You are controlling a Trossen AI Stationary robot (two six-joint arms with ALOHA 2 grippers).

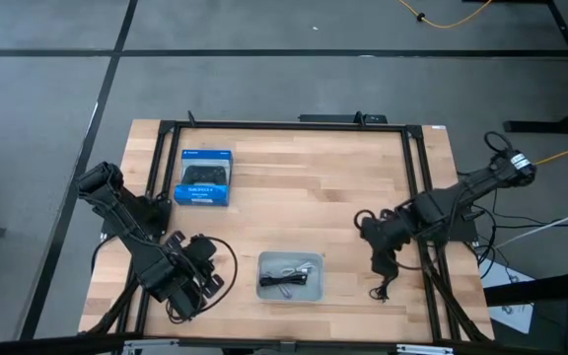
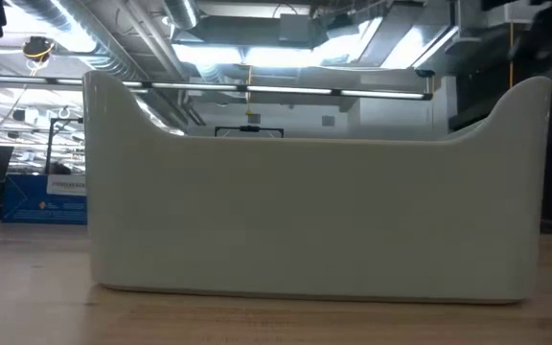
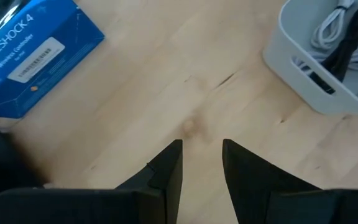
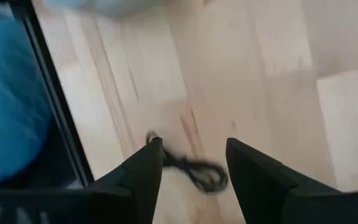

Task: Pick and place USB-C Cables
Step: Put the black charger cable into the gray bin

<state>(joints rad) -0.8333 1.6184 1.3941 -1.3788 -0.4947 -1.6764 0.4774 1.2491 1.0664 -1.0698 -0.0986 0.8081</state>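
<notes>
Right wrist view showed the right claw (image 4: 191, 163) partly open over a black cable (image 4: 194, 172) on the desk (image 4: 278, 68), still too high to pinch it.

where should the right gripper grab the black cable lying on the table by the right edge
Take the black cable across the middle of its bundled strands, coming straight down from above. It lies flat on the table as a thin elongated loop, so nothing stands up to pinch from the side. The right gripper is open above it, fingers either side; the cable crosses the gap, but the fingers are still too high for closing there to catch it.
</notes>
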